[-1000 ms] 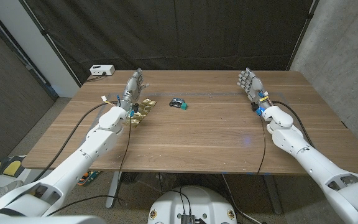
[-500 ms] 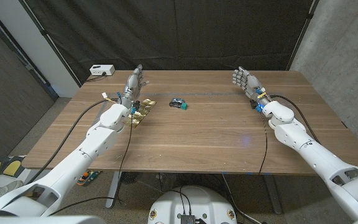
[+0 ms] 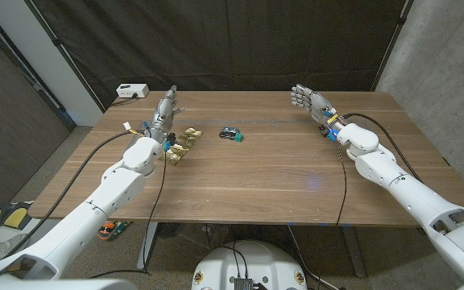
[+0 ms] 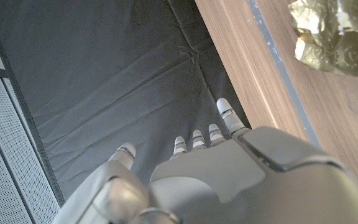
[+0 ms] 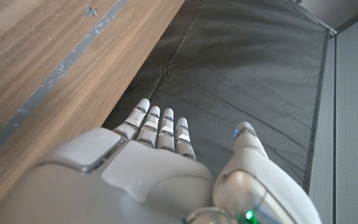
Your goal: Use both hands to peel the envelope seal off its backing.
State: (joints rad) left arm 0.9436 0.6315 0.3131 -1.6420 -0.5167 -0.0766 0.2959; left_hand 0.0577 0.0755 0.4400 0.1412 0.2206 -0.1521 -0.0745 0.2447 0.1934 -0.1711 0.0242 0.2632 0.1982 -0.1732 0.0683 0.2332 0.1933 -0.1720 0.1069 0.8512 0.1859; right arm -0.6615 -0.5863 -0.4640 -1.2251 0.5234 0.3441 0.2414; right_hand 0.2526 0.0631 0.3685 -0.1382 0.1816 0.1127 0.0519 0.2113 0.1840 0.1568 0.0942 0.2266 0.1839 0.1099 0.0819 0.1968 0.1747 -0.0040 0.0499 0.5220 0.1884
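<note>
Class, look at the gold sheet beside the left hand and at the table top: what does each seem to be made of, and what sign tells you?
Gold sheet: seems a thin metallic foil or foil-faced paper, glossy; it glints and shows embossed, crinkled relief in the left wrist view. Table: looks like wood or wood-look laminate, matte brown with straight grain lines; which one cannot be told.

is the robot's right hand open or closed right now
Open: the right hand holds nothing, its fingers extended and apart from the thumb, above the table.
</note>
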